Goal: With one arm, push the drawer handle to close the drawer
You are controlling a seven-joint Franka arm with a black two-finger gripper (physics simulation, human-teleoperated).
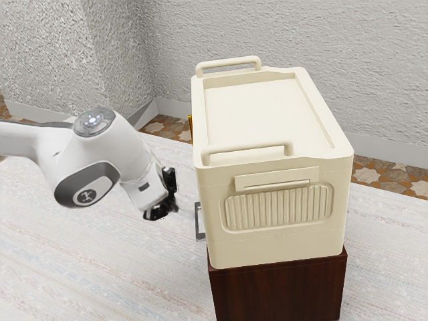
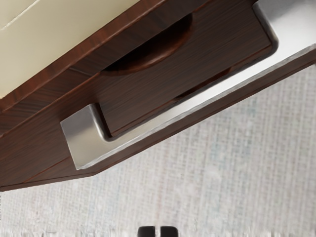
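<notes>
Left to right in the exterior view, the black gripper [image 1: 167, 202], its fingers drawn together to a sliver, hangs near the squared metal handle [image 1: 196, 222]; then a smooth cream box [image 1: 267, 245], rib-panelled, tops a dark wooden cabinet [image 1: 281, 291]. The wrist view adds grain and a curved recess [image 2: 160, 55].

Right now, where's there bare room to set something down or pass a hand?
The recessed top of the cream box is bare between its rails. The pale surface below the arm, toward the exterior view's left, is bare too. There's only a small empty gap between my end effector and the metal handle.
</notes>
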